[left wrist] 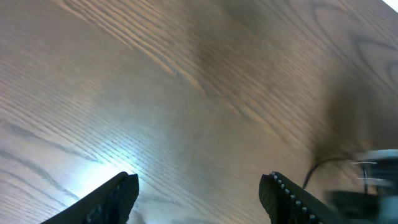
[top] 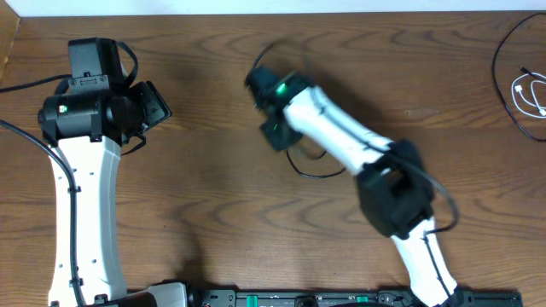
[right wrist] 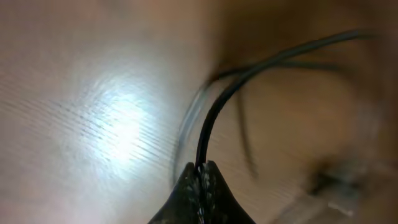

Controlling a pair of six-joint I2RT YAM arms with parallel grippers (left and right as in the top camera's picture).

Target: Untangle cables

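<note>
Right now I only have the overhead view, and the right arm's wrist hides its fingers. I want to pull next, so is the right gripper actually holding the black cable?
Observer: Yes. In the right wrist view the right gripper is shut on the black cable, which curves up and away from it.
Operator: And the left one, is it free?
Observer: The left wrist view shows the left gripper open, with only bare table in the gap.

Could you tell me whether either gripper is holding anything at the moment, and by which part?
The right gripper pinches the black cable along its cord; the left gripper holds nothing.
</note>
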